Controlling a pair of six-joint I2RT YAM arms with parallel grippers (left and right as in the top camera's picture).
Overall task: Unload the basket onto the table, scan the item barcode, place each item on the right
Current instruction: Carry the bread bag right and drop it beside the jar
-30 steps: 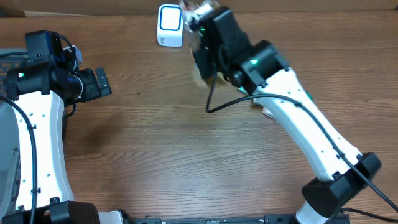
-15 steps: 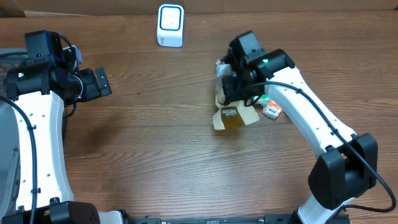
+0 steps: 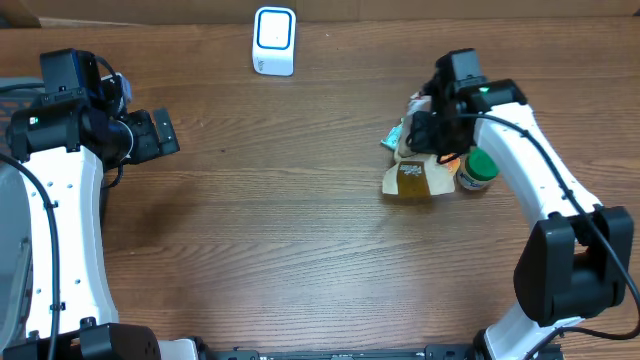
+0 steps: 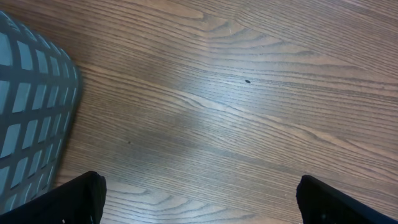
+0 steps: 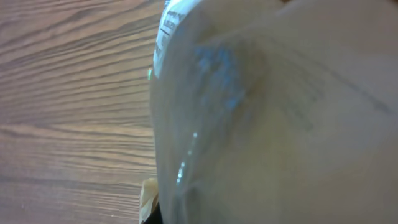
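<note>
Pouch (image 3: pixel 410 181) of brown paper and clear film is hanging from the right gripper (image 3: pixel 422 136), which is pinching it tight over the right of the tabletop (image 3: pixel 280 230) — well apart from the white scanner (image 3: pixel 273 41), so its barcode is probably not being read. The left gripper (image 3: pixel 162 132) is waiting with jaws spread wide, holding nothing.

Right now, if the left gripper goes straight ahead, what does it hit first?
Likely the bare table: the open left gripper sees only wood ahead in its wrist view. The mesh basket sits off to the side.
</note>
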